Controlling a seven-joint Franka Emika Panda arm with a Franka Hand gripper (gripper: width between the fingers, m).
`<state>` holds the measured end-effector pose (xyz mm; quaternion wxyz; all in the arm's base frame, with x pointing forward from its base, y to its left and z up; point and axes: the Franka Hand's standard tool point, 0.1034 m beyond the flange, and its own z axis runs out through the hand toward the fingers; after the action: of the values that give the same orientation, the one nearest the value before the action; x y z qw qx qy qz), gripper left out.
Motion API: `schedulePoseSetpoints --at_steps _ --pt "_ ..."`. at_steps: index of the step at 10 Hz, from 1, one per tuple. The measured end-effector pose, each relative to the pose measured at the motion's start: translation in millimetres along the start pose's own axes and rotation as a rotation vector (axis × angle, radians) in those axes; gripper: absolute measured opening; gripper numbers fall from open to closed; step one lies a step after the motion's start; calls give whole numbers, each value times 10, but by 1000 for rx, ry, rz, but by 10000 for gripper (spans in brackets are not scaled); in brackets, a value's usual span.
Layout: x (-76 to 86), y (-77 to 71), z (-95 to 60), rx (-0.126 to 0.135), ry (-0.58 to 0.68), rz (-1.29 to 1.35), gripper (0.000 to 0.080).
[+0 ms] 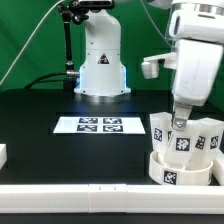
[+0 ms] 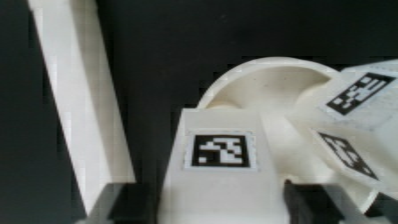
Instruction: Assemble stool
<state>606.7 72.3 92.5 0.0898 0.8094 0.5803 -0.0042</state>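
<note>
The round white stool seat (image 1: 182, 172) lies at the exterior view's right, near the front bar. Short white tagged legs stand on it, one at the left (image 1: 160, 130) and one at the right (image 1: 209, 132). My gripper (image 1: 180, 122) comes down from above between them and is shut on a middle white leg (image 1: 184, 142). In the wrist view this leg (image 2: 221, 150), with its tag facing the camera, fills the gap between my dark fingers (image 2: 132, 203). The seat's rounded edge (image 2: 267, 80) and another tagged leg (image 2: 365, 90) lie beyond it.
The marker board (image 1: 100, 125) lies mid-table in front of the robot base (image 1: 100, 65). A long white bar (image 1: 90, 195) edges the table front and also shows in the wrist view (image 2: 80, 110). A small white block (image 1: 3, 155) sits at the exterior view's left edge.
</note>
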Motion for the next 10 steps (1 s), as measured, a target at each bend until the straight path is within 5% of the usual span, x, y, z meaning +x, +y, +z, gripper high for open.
schedulePoseSetpoints --at_steps 10 --pt "20 -21 7 22 13 726 337"
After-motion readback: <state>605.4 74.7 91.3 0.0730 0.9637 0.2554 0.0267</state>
